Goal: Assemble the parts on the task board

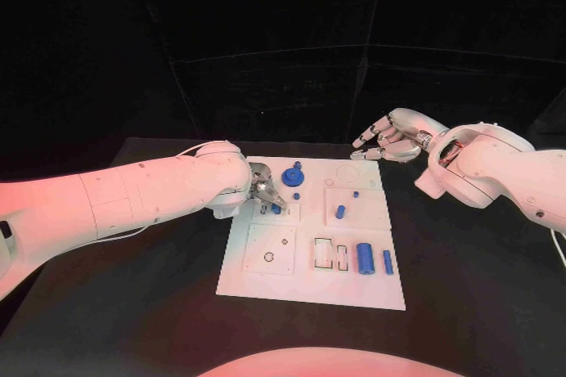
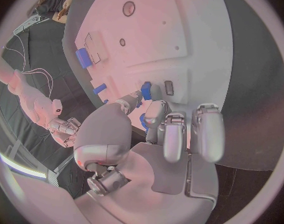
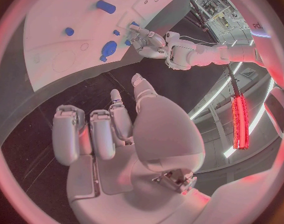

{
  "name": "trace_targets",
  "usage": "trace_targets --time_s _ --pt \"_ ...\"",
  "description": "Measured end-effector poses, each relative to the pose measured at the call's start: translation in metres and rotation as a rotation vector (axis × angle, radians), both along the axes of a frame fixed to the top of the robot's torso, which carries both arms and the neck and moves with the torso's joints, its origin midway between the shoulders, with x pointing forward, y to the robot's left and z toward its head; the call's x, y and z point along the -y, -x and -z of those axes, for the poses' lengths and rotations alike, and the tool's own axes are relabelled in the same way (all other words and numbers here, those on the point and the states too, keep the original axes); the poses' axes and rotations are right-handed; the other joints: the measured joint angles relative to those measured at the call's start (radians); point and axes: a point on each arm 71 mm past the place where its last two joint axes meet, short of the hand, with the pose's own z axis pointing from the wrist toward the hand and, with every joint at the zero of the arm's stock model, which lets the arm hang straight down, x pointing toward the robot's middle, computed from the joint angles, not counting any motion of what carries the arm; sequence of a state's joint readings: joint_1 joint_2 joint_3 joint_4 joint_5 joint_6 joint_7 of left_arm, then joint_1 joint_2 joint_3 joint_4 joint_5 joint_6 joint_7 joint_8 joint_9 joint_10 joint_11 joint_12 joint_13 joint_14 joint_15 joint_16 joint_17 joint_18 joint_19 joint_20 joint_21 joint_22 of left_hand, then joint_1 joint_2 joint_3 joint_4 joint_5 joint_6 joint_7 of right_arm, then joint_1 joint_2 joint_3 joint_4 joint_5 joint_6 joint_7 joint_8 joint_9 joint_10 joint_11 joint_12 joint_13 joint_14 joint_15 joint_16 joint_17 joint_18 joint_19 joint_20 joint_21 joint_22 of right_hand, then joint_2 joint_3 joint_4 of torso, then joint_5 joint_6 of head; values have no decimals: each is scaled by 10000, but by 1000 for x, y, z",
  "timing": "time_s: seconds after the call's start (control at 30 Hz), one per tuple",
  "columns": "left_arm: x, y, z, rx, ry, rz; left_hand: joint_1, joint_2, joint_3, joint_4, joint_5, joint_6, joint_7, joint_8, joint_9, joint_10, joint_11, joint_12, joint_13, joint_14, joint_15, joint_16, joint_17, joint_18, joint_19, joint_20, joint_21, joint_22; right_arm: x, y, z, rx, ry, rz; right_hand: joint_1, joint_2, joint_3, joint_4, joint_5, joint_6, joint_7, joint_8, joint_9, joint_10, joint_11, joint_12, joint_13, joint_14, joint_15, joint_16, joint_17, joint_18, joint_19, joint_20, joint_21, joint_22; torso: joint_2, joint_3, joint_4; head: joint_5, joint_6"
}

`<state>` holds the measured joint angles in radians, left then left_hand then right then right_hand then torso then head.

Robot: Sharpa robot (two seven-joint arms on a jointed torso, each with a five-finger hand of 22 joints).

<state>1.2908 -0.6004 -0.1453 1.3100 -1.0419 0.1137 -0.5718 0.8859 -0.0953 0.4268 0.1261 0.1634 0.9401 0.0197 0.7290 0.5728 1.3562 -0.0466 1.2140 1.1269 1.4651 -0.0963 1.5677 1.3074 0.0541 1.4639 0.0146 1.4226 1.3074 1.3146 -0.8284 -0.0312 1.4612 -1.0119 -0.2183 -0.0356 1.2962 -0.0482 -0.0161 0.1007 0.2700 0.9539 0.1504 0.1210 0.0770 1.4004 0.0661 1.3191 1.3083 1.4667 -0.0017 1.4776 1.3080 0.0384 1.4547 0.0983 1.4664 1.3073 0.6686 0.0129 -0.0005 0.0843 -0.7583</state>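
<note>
Working at the left edge of the task board (image 1: pixel 309 291), I have my left hand (image 1: pixel 264 189) lowered over its far-left part, fingertips drawn together around a small blue part (image 1: pixel 276 208) that sits by a slot there. The left wrist view shows my fingers (image 2: pixel 156 109) crowded on a blue piece, touching it, but I cannot tell whether I truly pinch it or only steady it against the board. I judge I am seating or picking this piece, which is why the hand comes in low from the board's left side, leaving the middle open.

My right hand (image 1: pixel 395 136) hovers off the far-right corner of the board, fingers loosely spread and holding nothing; I keep it well apart so it does not crowd the working hand.

The other parts wait where they lie: a round blue disc (image 1: pixel 294 178) just beyond my left hand, a short peg (image 1: pixel 339 212) in the middle, and a thick cylinder (image 1: pixel 365 258) with a thin rod (image 1: pixel 387 262) just beside it, near the right edge.
</note>
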Motion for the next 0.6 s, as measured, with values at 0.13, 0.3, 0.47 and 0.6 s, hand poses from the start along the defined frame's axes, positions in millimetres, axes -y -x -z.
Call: trace_targets --time_s 0.13,0.3,0.47,0.6 --pt "0 0 0 -12 16 7 -45 -45 -109 41 0 37 -37 0 -4 2 -1 42 10 0 0 0 0 0 0 0 0 0 0 0 0 -4 2 -2 0 0 0 0 0 0 0 0 0 0 0 0 0 0 0 0 0 0 0 0 0 0 0 -2 0 0 6" --pt "1 1 0 -24 49 29 -45 -45 -154 62 0 37 -37 0 -4 36 -36 42 25 0 0 0 0 -1 0 0 0 0 -1 -1 0 -8 5 -6 0 0 0 0 0 0 0 0 0 0 0 -38 0 -38 -38 -45 -1 0 0 0 0 0 0 -3 0 -1 -3" --pt "3 2 0 -22 92 45 -45 -45 -154 62 0 37 -37 0 -3 36 -36 42 24 0 0 0 0 0 0 0 0 0 0 -1 0 -11 13 11 0 0 0 0 0 0 0 0 0 0 0 -38 0 -37 -37 -45 -2 0 0 0 0 0 1 -3 0 -1 -9" --pt "1 1 0 -15 98 -7 -62 -62 -257 82 -1 37 -37 37 -3 36 -36 42 24 0 1 0 0 0 0 0 0 0 0 -1 0 -12 17 19 0 0 0 0 0 0 0 0 0 0 0 -37 0 -37 -37 -45 -2 0 0 0 0 0 1 -2 0 -1 -6"
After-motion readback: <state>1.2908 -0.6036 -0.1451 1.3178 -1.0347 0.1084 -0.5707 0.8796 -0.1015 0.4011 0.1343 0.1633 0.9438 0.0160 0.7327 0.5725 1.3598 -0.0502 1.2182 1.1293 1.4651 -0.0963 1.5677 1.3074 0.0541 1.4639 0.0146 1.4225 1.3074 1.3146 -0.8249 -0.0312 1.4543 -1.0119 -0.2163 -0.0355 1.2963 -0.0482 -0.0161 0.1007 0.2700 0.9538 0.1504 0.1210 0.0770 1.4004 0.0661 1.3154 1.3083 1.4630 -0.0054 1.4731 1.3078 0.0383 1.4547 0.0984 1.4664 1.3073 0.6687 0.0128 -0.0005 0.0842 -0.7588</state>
